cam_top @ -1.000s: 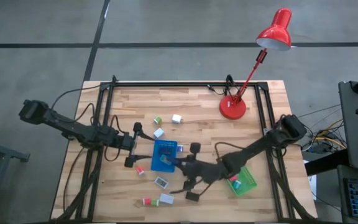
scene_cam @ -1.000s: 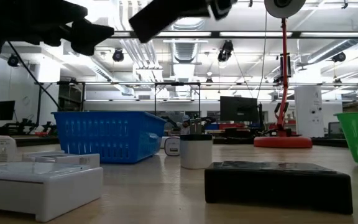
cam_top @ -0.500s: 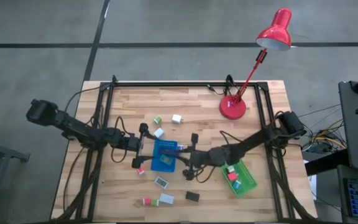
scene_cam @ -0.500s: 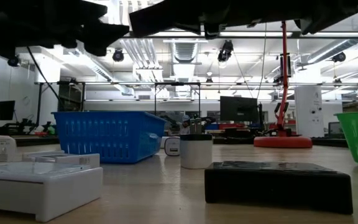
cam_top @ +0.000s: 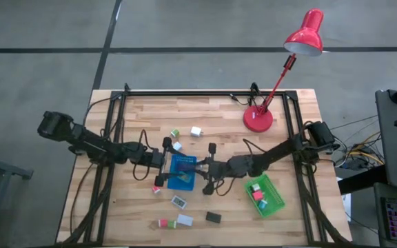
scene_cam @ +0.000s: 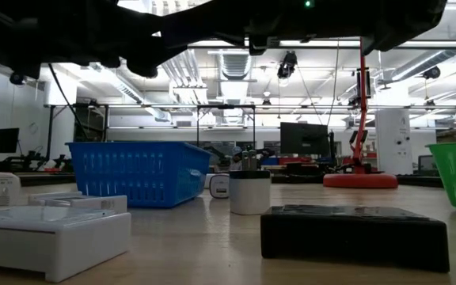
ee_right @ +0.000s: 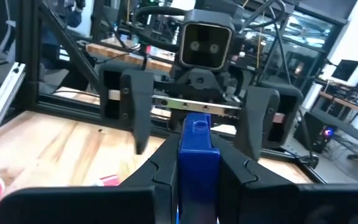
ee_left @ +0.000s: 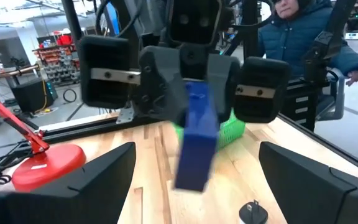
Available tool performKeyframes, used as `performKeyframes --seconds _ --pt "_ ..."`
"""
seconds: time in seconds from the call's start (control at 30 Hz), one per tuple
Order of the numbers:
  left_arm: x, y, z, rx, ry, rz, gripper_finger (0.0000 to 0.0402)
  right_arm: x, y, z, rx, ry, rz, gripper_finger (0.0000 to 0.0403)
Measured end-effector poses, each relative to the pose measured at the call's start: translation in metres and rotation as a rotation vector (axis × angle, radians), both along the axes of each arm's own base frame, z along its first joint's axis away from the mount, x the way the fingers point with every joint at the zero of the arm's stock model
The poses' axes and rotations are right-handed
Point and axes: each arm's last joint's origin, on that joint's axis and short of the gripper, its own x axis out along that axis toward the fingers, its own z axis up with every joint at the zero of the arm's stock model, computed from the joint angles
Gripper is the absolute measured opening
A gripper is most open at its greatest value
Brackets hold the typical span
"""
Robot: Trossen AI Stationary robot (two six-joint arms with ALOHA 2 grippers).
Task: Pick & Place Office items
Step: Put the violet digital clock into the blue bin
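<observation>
Since half a sec ago both your arms have closed in over the blue tray at mid-table — the left gripper has slid toward its left edge, the right gripper has pulled back from the front of the table to its right edge. They now face each other across it. The tabletop items look unmoved.

Your right gripper's fingers are clamped on a navy block, held level between them. In the left wrist view that same navy block sticks out from the opposite gripper, above the wood. Your left gripper's fingers are spread wide, holding nothing.

Containers: the blue tray holds a light-coloured piece, too small to identify. The green tray, right of centre, holds a red block plus a pale one.

Loose items sit around the blue tray: a black block and white box near the front edge, a white block further back.
</observation>
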Motion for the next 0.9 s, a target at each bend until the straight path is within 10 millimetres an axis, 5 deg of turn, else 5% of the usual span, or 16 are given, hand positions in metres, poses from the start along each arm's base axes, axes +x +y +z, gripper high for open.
performKeyframes --seconds 0.17,0.3,0.6,0.9 --pt "0.0008 0.0004 -0.0003 0.008 0.0 0.01 0.0336 0.0011 -0.0036 0.0003 0.014 -0.005 0.013 0.0052" --pt "0.0007 0.0006 0.0011 0.026 -0.009 0.015 0.0289 0.0012 -0.0035 0.0001 0.019 -0.005 0.019 0.0052" --pt "0.0006 0.0003 0.001 0.092 -0.019 0.007 0.0061 0.0016 -0.0046 -0.0004 0.027 -0.001 0.024 0.0052" --pt "0.0004 0.0 -0.0002 0.096 -0.008 0.003 0.0061 0.0018 -0.0051 -0.0015 0.024 0.01 0.032 0.0052"
